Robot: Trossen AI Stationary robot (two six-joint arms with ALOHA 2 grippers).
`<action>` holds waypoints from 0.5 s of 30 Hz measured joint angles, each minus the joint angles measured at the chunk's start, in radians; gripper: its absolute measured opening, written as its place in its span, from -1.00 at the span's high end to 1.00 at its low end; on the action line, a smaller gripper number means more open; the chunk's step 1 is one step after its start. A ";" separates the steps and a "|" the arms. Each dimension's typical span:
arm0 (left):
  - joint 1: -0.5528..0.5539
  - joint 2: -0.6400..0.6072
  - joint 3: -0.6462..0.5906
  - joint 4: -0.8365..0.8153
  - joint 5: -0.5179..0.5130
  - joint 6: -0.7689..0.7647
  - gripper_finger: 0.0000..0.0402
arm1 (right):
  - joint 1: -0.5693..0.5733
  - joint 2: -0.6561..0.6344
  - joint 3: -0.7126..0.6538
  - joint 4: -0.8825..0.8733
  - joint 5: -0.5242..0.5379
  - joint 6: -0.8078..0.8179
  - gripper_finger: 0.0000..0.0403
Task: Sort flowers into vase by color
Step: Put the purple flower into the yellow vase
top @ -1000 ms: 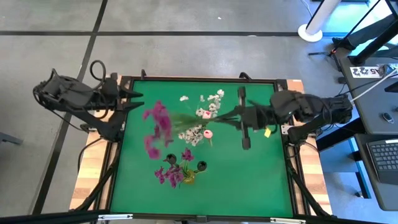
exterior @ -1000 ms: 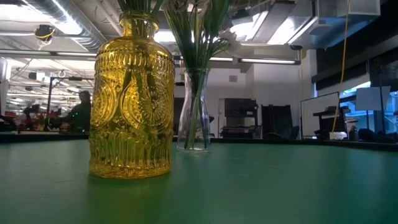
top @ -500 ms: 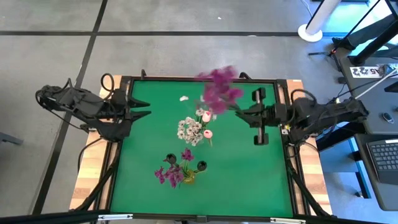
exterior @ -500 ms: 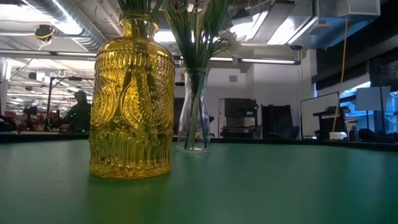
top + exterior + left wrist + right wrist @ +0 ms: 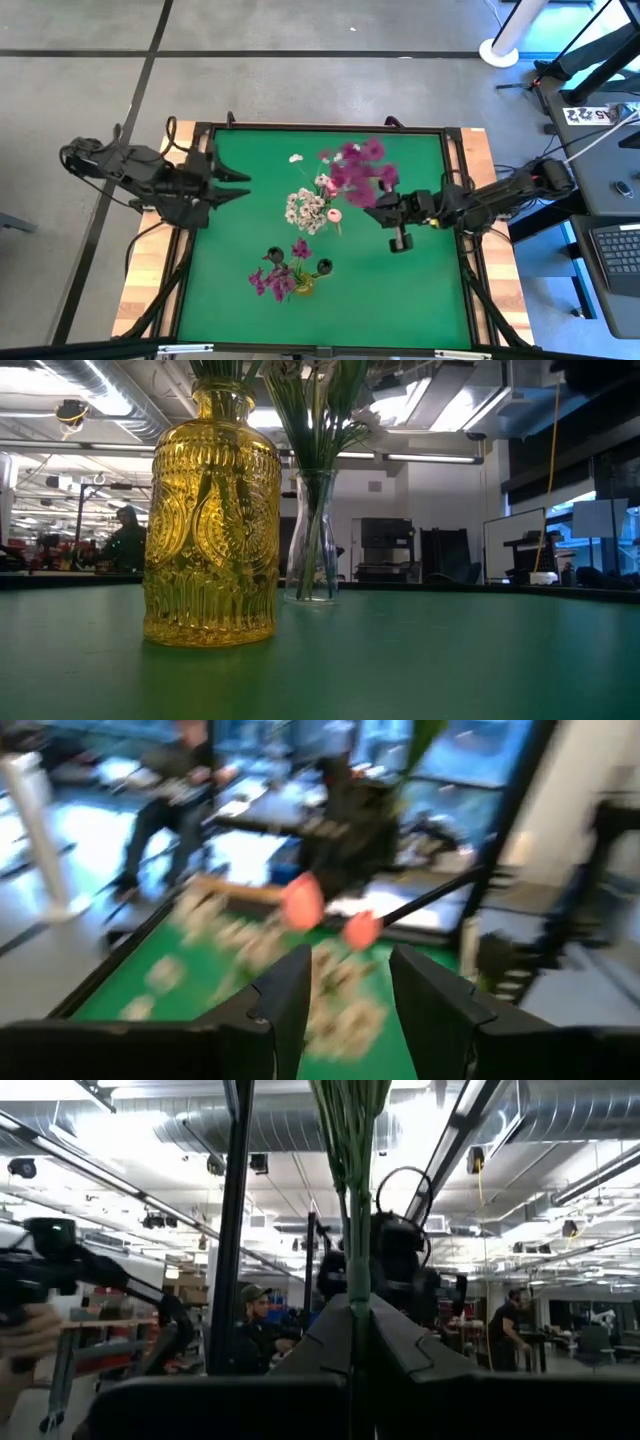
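My right gripper (image 5: 385,207) (image 5: 352,1308) is shut on a bunch of magenta-purple flowers (image 5: 358,172), held over the right half of the table. A clear vase (image 5: 312,545) of white blossoms and pink tulip buds (image 5: 315,205) stands mid-table. A yellow glass vase (image 5: 210,520) with magenta stems (image 5: 285,275) stands on its base nearer the front edge. My left gripper (image 5: 243,186) (image 5: 350,990) is open at the table's left edge, pointing toward the white flowers and touching nothing. My right gripper pinches the bunch's green stalks (image 5: 350,1200) between its two fingers. The stalks rise out from between the fingertips, across the fingers. The bunch is lifted clear of the table, blooms (image 5: 358,172) above and slightly to the far left of the fingers.
The green mat (image 5: 420,300) has open surface on its right and near parts. A wooden frame (image 5: 478,150) borders the table. People and benches show in the room behind (image 5: 125,535).
My right gripper drew back toward the table's right edge and then came toward the near side, turning as it went. The magenta bunch, which lay stretched out toward the left over the clear vase, swung over to the right half and now stands up. My left gripper edged rightward.
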State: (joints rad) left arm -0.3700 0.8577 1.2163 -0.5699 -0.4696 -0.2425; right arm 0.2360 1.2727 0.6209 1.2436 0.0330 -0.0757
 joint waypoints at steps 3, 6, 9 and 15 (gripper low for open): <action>-0.014 0.064 0.000 0.138 0.091 0.095 0.32 | 0.000 0.074 0.050 0.048 0.000 0.000 0.97; -0.026 0.155 0.000 0.270 0.108 0.230 0.32 | 0.000 0.131 0.114 0.040 0.001 0.000 0.96; -0.028 0.241 0.000 0.386 0.072 0.322 0.32 | 0.000 0.177 0.172 0.027 0.001 -0.001 0.93; -0.028 0.365 0.000 0.588 0.053 0.430 0.25 | -0.001 0.220 0.221 -0.019 0.003 -0.006 0.96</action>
State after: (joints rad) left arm -0.3979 1.2230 1.2163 0.0181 -0.4168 0.1877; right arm 0.2352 1.4924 0.8422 1.2243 0.0365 -0.0822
